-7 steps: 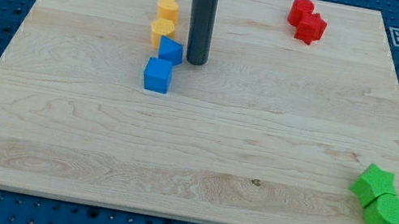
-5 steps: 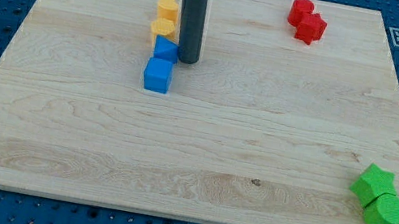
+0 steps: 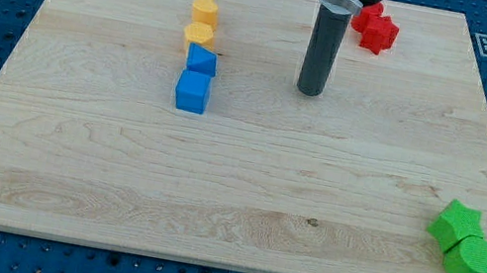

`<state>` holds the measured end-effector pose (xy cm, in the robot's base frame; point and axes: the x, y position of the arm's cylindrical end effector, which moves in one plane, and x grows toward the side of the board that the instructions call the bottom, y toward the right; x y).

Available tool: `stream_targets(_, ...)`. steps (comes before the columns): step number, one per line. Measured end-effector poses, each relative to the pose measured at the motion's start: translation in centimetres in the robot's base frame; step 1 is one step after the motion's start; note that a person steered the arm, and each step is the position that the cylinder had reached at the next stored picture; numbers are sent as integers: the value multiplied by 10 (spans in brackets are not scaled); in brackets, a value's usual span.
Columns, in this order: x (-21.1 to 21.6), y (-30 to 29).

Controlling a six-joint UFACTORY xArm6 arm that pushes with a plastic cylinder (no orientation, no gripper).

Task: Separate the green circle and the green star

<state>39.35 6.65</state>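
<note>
The green star (image 3: 455, 222) and the green circle (image 3: 470, 259) sit touching each other near the board's bottom right corner, the star above and left of the circle. My tip (image 3: 309, 92) rests on the board in the upper middle, far up and left of both green blocks and touching no block.
Two yellow blocks (image 3: 203, 21) and two blue blocks (image 3: 195, 78) form a column at the upper left. Two red blocks (image 3: 373, 26) lie at the top, partly behind the rod. The wooden board (image 3: 233, 195) ends just right of and below the green blocks.
My tip has moved right, away from the blue blocks, to the upper middle of the board. The blue triangle has moved slightly left; no other block has moved.
</note>
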Motion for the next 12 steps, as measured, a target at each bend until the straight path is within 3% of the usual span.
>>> stream_targets(1, 1, 0)
stream_targets(2, 40, 29)
stream_targets(5, 110, 278)
stream_targets(7, 212, 271)
stream_targets(9, 224, 200)
stream_targets(12, 225, 183)
